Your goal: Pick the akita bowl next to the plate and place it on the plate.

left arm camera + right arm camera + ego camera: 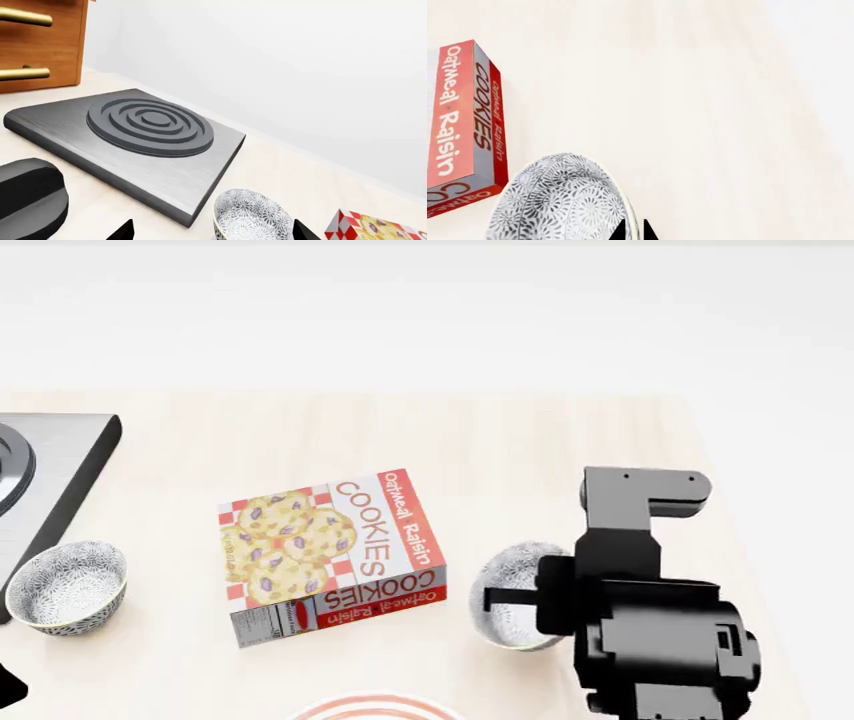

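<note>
The akita bowl (557, 200), grey-black speckled, shows close up in the right wrist view. Its thin rim runs between the two fingertips of my right gripper (634, 231), which is shut on it. In the head view this bowl (511, 592) sits right of the cookie box, half hidden behind my right arm (654, 630). Only the top of the plate (374, 707), with red rings, peeks in at the bottom edge. A second identical bowl (67, 585) stands at the far left. My left gripper (212, 232) is open just short of that second bowl (253, 216).
An oatmeal raisin cookie box (334, 555) lies flat between the two bowls. A grey stove plate with a ringed burner (150, 125) lies at the left. A wooden drawer front with brass handles (40, 45) is behind it. The table's right edge (727, 540) is near my right arm.
</note>
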